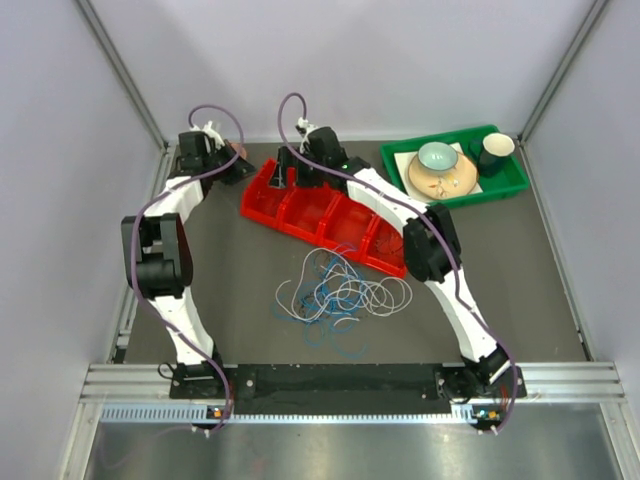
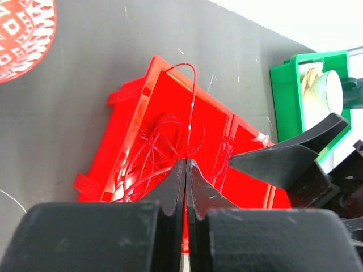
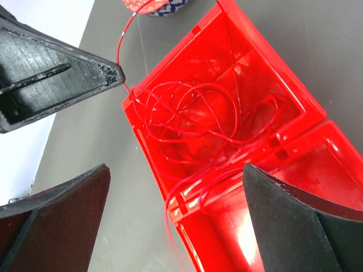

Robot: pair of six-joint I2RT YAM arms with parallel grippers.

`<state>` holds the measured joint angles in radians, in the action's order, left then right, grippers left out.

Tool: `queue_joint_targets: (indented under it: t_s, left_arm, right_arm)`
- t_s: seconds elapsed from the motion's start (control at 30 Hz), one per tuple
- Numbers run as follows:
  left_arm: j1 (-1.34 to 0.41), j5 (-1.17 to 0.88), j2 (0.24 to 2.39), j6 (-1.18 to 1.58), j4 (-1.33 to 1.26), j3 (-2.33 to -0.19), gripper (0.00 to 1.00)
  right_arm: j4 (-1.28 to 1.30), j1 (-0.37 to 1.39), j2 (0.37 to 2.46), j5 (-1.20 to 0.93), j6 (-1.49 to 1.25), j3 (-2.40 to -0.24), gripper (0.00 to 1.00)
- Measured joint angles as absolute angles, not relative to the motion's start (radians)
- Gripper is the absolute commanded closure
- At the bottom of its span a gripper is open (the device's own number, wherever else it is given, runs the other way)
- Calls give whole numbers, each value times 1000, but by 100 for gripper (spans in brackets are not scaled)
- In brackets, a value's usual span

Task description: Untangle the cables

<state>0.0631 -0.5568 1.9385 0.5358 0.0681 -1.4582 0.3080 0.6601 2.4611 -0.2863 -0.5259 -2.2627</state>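
The left gripper (image 2: 186,165) is clenched, its two black fingers pressed flat together. A thin red cable (image 2: 192,102) comes out from between the tips, so I judge it pinched on that strand.

In the left wrist view the strand runs from the pinch straight up the middle of the frame. It arches over near the top and drops toward the far rim of the red plastic tray (image 2: 131,127). The rest of its coil lies loose in the tray's end compartment, just above the tips in that frame. The strand's long axis thus points away from the fingers, up the frame.

The right gripper (image 3: 176,168) stands wide apart and holds nothing. It straddles the same compartment from above, with the red loops lying between its fingers but not touching them. Both arms are at the coil, but only the left has it.

In the top view the loose heap of white and blue cables (image 1: 340,290) lies at the centre of the frame on the dark table (image 1: 500,290). It sits below the tray and well apart from both grippers.
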Motion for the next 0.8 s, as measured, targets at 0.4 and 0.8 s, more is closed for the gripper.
queue_joint_targets:
  t_s: [0.4, 0.8]
  left_arm:
    - [17, -488, 1938, 466, 130, -1459, 100]
    - [-105, -348, 1993, 416, 179, -1456, 100]
  right_arm:
    - [314, 649, 2301, -268, -490, -2157, 1]
    - [286, 638, 1778, -174, -449, -1669, 1]
